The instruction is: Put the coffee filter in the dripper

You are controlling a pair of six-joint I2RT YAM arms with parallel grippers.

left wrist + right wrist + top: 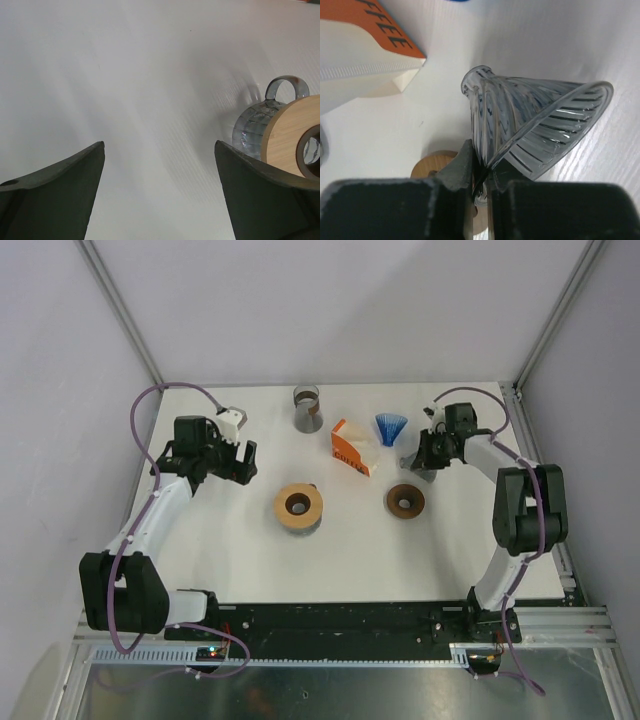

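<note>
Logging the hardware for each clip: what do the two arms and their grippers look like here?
The left arm and right arm have white links with black joints and bases. A purple cable loops along each. The left wrist carries a white camera block. Fingers are dark, flat wedges.

Clear ribbed dripper (540, 125); orange-white box (349, 448); blue pleated cone (390, 427); white table (200, 540).

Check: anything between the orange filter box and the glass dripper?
Nothing visible. Bare table separates the box from the dripper, which the right tool pinches by its rim, tipped sideways. The blue cone sits just behind that line.
</note>
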